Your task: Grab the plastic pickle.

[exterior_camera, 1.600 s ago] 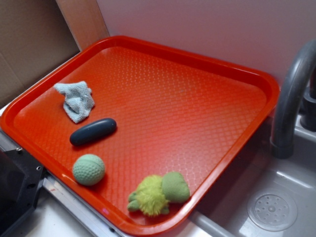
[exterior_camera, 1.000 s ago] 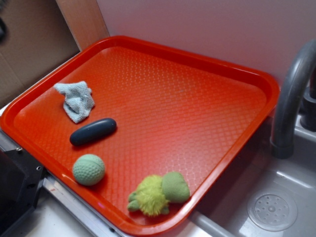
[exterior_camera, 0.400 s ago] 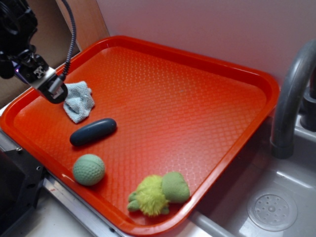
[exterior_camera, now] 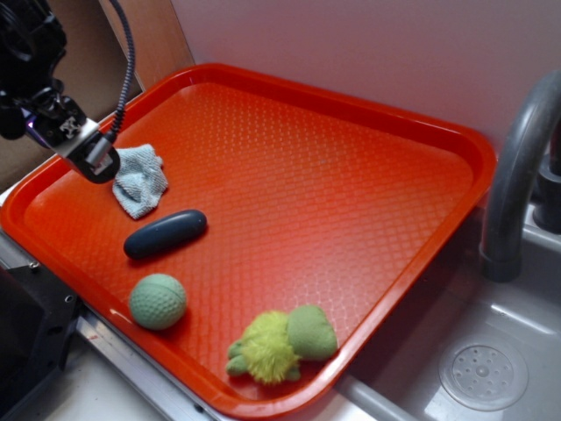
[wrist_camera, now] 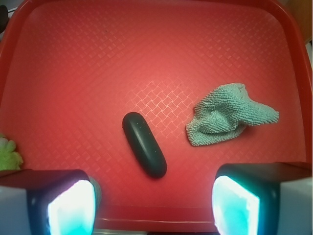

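The claw (wrist_camera: pixel 154 205) hangs wide open and empty (pads glowing cyan); the plastic pickle (wrist_camera: pixel 144 143) lies just ahead between its fingers, crumpled cloth (wrist_camera: pixel 227 115) rightward.

Orange-red plastic tray (exterior_camera: pixel 368 114), diamond-embossed; dark blue-grey plastic pickle (exterior_camera: pixel 165 234); pale green dimpled ball (exterior_camera: pixel 158 301); light teal knitted cloth (exterior_camera: pixel 136 179); yellow-green fuzzy plush toy (exterior_camera: pixel 280 344).

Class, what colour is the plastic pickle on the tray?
Dark blue-grey, plain and unpatterned; the plastic pickle shows best in the wrist view.
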Action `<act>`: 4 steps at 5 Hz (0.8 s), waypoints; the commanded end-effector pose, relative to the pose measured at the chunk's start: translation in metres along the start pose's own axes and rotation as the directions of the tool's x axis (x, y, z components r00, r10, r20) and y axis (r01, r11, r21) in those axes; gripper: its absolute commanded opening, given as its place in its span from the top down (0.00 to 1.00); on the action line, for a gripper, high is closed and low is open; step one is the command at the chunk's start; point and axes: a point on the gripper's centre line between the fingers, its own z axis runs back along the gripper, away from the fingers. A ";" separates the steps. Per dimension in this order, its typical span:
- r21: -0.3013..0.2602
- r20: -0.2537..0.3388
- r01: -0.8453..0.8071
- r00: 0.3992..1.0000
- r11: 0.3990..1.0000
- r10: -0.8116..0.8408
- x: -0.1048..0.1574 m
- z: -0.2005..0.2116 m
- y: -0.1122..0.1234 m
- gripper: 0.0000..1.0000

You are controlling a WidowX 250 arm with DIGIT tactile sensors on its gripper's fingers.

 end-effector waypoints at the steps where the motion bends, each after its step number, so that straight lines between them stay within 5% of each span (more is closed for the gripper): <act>1: -0.082 -0.024 0.023 0.999 0.996 -0.025 0.016 -0.102 -0.016 0.00; 2: -0.086 -0.078 0.047 0.995 0.995 -0.054 0.010 -0.132 -0.021 0.00; 3: -0.088 -0.053 0.049 0.997 0.995 -0.054 0.008 -0.124 -0.025 1.00; 4: -0.132 -0.001 0.032 0.999 0.991 -0.033 0.009 -0.105 -0.018 1.00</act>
